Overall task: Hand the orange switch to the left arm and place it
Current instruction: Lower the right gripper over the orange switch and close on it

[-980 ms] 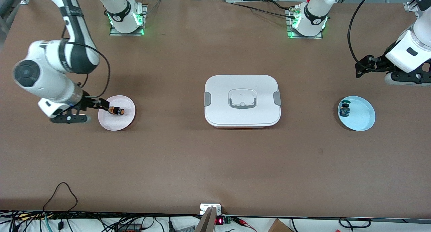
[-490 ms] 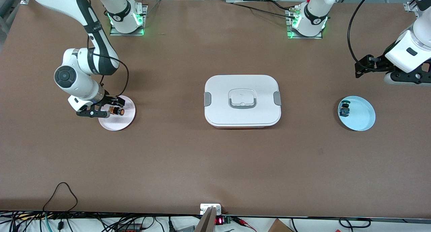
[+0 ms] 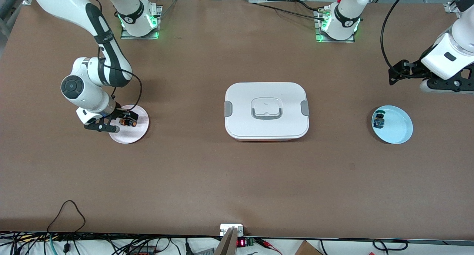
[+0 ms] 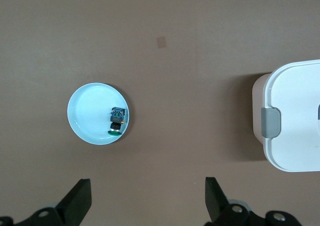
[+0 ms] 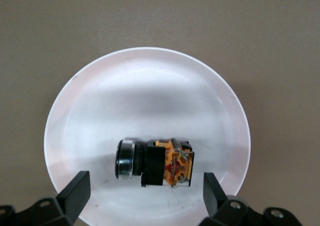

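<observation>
Looking from the front, the right pincer (image 3: 124,120) hangs over the pink plate (image 3: 130,133) toward the right arm's end of the counter (image 3: 237,181), where the orange switch (image 3: 128,122) lies. The box (image 3: 266,111) stands at the middle. The left pincer (image 3: 393,77) waits near the counter's edge at the left arm's end, above the blue plate (image 3: 398,127) with the blue switch (image 3: 378,120).

From the left wrist, the left pincer (image 4: 148,203) is spread wide open.

From the right wrist, the right pincer (image 5: 145,196) is open, its fingers (image 5: 76,191) on either side of the switch, not touching.
</observation>
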Tool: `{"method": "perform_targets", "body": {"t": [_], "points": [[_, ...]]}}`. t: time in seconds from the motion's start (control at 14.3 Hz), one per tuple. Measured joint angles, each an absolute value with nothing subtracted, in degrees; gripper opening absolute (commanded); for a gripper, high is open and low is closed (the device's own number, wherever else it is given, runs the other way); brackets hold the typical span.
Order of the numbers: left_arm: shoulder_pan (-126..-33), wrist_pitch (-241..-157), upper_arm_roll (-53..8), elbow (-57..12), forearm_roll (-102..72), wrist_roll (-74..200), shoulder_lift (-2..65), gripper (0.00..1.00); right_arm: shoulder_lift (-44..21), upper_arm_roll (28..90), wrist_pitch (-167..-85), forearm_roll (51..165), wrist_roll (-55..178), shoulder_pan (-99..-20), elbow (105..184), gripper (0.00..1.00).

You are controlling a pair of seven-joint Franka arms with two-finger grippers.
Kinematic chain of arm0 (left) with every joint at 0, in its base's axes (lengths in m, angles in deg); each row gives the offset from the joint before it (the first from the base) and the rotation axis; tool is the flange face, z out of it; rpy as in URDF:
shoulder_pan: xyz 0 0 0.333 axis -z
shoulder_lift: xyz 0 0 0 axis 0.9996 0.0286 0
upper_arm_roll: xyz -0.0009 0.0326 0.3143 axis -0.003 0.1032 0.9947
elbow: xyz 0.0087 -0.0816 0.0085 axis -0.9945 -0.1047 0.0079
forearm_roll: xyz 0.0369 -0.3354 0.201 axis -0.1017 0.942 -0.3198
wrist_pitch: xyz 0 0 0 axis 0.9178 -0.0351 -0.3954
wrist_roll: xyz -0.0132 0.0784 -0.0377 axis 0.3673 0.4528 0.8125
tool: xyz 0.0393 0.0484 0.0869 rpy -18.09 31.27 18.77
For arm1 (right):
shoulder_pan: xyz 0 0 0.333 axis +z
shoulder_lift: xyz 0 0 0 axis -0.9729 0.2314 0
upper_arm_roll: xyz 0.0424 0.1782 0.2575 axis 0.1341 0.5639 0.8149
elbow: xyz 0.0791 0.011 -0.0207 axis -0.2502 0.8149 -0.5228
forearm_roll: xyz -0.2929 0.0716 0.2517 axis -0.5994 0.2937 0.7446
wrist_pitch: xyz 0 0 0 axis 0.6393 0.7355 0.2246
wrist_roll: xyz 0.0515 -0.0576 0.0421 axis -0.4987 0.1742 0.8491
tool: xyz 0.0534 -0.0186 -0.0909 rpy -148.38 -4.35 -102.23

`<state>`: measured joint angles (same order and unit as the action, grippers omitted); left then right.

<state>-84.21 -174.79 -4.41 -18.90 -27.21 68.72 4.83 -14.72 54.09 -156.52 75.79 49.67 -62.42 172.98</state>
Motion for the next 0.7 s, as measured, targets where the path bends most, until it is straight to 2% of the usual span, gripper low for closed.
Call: {"method": "perform_targets", "body": {"t": [0.7], "points": [[-84.2, -174.5, -4.6, -18.9, -27.2, 68.7, 4.8, 1.0, -12.4, 54.1, -158.4, 76.4, 49.7, -62.9, 173.0, 1.0]]}}
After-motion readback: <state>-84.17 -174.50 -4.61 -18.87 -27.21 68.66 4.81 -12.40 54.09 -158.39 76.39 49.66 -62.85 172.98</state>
